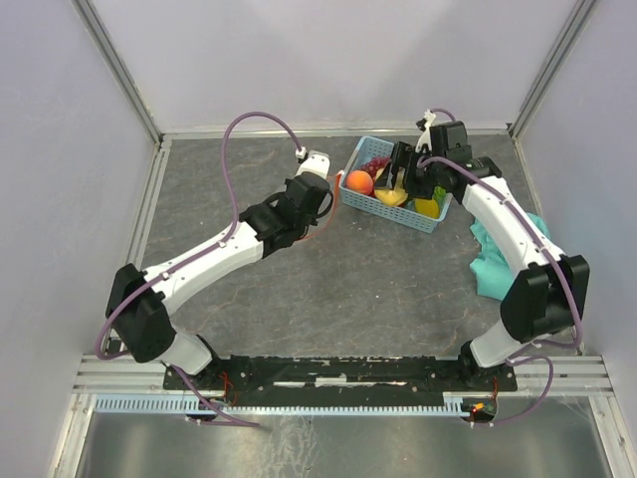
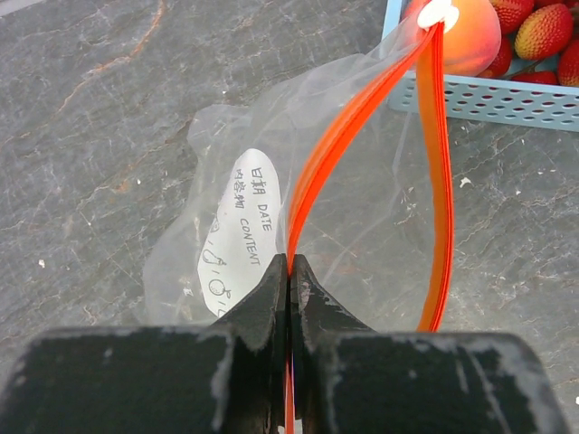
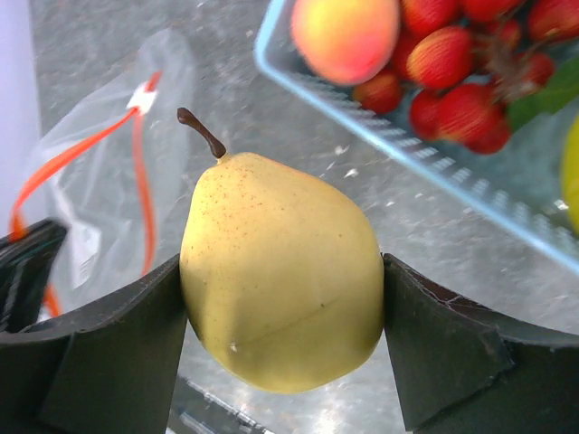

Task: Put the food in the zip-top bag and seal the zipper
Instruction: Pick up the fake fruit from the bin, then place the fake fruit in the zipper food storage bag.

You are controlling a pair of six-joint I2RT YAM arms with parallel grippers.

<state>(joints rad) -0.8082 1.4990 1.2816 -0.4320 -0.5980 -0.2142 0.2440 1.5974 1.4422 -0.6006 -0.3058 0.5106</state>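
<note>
Pear (image 3: 271,235): smooth, yellow, finely speckled, with a curved brown stem. The right gripper (image 3: 282,276) clasps it, dark pads pressed to both flanks.

Bag (image 2: 362,208): clear crinkled film with a white oval label (image 2: 240,231), held up above the table (image 2: 109,108), which is grey and veined like stone. It is just left of the basket (image 2: 488,95).

Zipper (image 2: 335,145): thin glossy orange strip. Its two sides bow apart, so the mouth is open. The white slider (image 2: 437,13) is at the far end, by the basket wall.

Left gripper (image 2: 289,262) is clenched on the strip's left side. The arm reaches diagonally from near left.

Right arm is bent and reaches far over the basket.

Basket: pale blue slotted plastic, holding a smooth peach (image 2: 470,41) and bumpy red fruits (image 2: 543,32).

A rumpled teal cloth (image 1: 493,264) lies by the right arm.
</note>
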